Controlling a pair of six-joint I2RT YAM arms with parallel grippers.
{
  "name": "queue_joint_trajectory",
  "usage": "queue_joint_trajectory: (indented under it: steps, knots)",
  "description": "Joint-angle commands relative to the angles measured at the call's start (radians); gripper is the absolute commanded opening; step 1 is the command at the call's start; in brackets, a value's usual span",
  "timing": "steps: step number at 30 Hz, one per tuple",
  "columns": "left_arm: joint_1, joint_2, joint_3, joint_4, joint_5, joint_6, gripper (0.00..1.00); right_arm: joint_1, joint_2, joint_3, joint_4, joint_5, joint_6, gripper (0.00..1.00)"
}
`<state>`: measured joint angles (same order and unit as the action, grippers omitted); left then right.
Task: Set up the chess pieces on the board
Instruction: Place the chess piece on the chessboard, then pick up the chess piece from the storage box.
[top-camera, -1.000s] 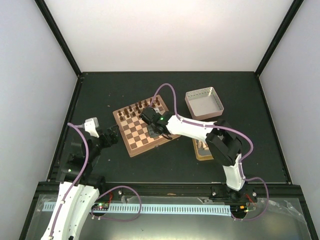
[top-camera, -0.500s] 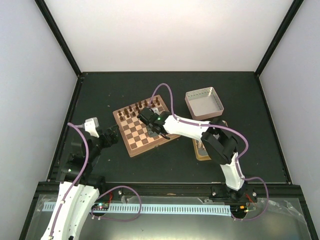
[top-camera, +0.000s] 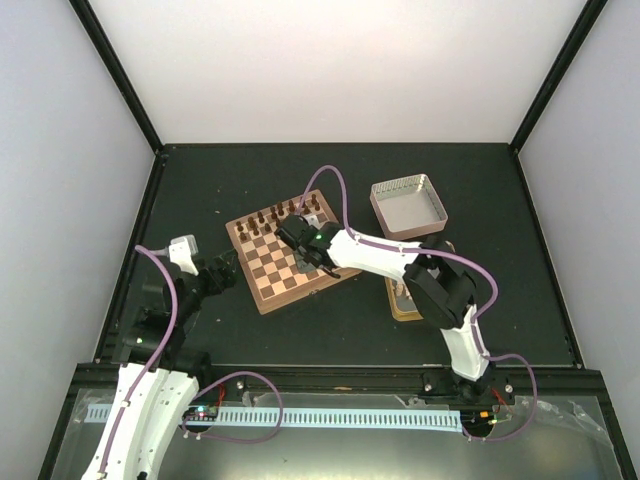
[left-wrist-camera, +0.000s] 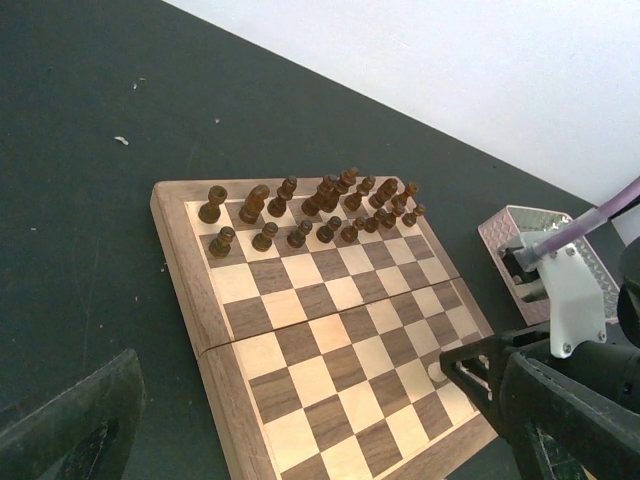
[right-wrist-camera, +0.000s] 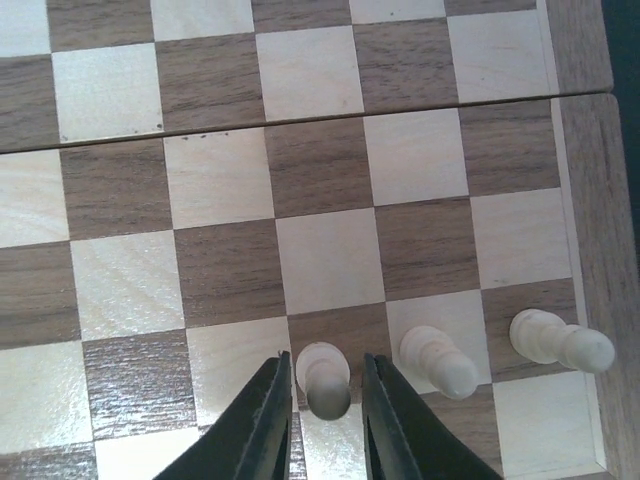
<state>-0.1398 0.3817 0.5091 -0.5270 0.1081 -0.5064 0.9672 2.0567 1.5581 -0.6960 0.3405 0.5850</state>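
The board (top-camera: 262, 292) lies at the table's middle, with dark brown pieces (top-camera: 285, 213) in two rows along its far edge. My right gripper (top-camera: 312, 266) is low over the board's near right part. In the right wrist view its jaws (right-wrist-camera: 325, 400) are open and straddle an upright cream pawn (right-wrist-camera: 325, 378) on a dark square, with a thin gap on each side. Two more cream pieces (right-wrist-camera: 440, 360) (right-wrist-camera: 558, 340) stand to its right near the border (right-wrist-camera: 585, 200). My left gripper (top-camera: 225, 270) hovers left of the board, empty; both fingers show at the frame's lower corners.
A pinkish-silver tin lid (top-camera: 408, 207) sits right of the board. A gold tin (top-camera: 405, 298) with cream pieces lies partly under the right arm. In the left wrist view the right arm (left-wrist-camera: 570, 390) covers the board's near right corner (left-wrist-camera: 190, 270).
My right gripper has shifted a little to the left and farther over the board. The left arm has not moved.
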Motion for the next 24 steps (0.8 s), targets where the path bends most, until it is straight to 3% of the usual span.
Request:
queue_joint_trajectory:
  steps: [1,11,17,24]
  knots:
    - [-0.003,0.004,0.04,-0.005,0.005,0.018,0.99,-0.004,-0.086,-0.014,0.015,0.032,0.022,0.25]
    - [-0.003,0.003,0.037,0.006,0.03,0.015,0.99,-0.09,-0.365,-0.242,0.096,0.035,0.147,0.3]
    - [-0.003,0.006,0.031,0.026,0.049,0.013,0.99,-0.226,-0.595,-0.499,0.118,0.058,0.216,0.31]
    - [-0.004,0.023,0.017,0.059,0.077,-0.005,0.99,-0.407,-0.697,-0.73,0.145,-0.014,0.223,0.32]
